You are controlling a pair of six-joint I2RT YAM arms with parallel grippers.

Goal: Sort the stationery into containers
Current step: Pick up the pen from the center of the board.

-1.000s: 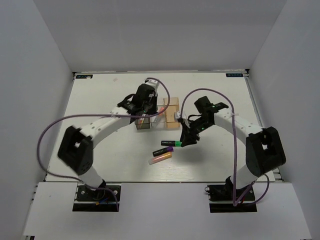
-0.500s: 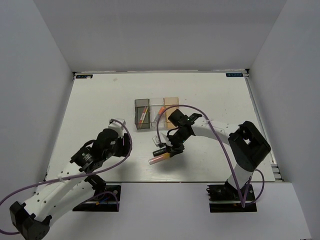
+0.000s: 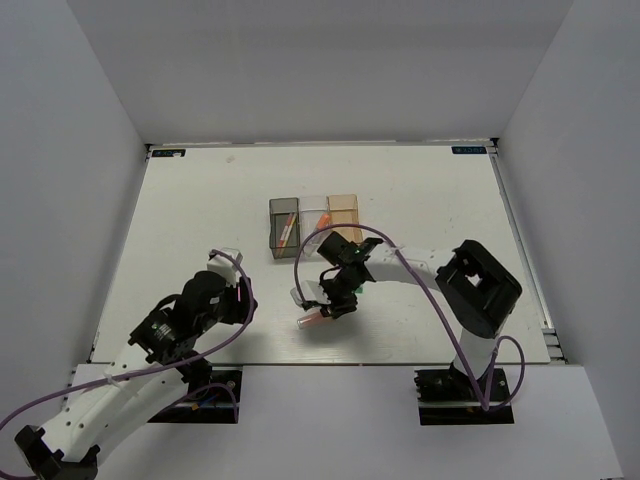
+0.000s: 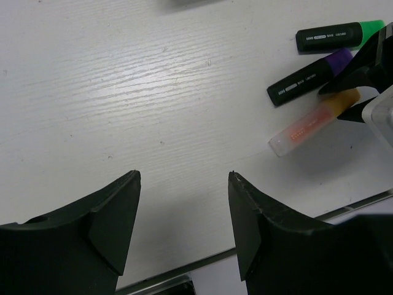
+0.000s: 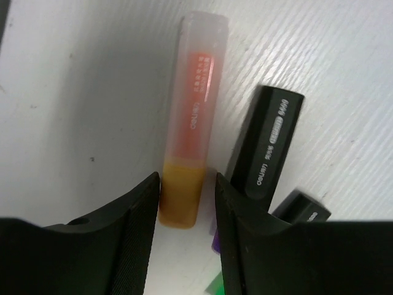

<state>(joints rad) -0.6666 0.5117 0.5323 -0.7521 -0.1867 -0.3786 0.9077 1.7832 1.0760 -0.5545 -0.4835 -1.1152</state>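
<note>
Since half a second ago the left arm has drawn a little further back toward 7 o'clock of the table [image 3: 200, 200]. The right arm has slid its wrist down and toward 7 o'clock, so it now covers the markers in the top view. Three joined boxes stand in a row just to the 12 o'clock side of centre: a dark grey box [image 3: 284, 250], a clear box [image 3: 310, 205] and a tan-orange box [image 3: 344, 205]. The grey and clear ones each show a thin reddish streak inside, too small to identify. Three items lie loose at 6 o'clock of the boxes: one translucent tube [image 5: 195, 123] with an orange cap, one purple-ended marker [image 4: 307, 78] and one green-ended marker [image 4: 334, 38]. The right gripper [image 5: 187, 184] straddles the tube's orange cap, its jaws parted barely wider than the cap, with a sliver of gap on the marker side. The left gripper [image 4: 183, 184] hangs spread wide over bare table, holding nothing, the three items at its 2 o'clock.
</note>
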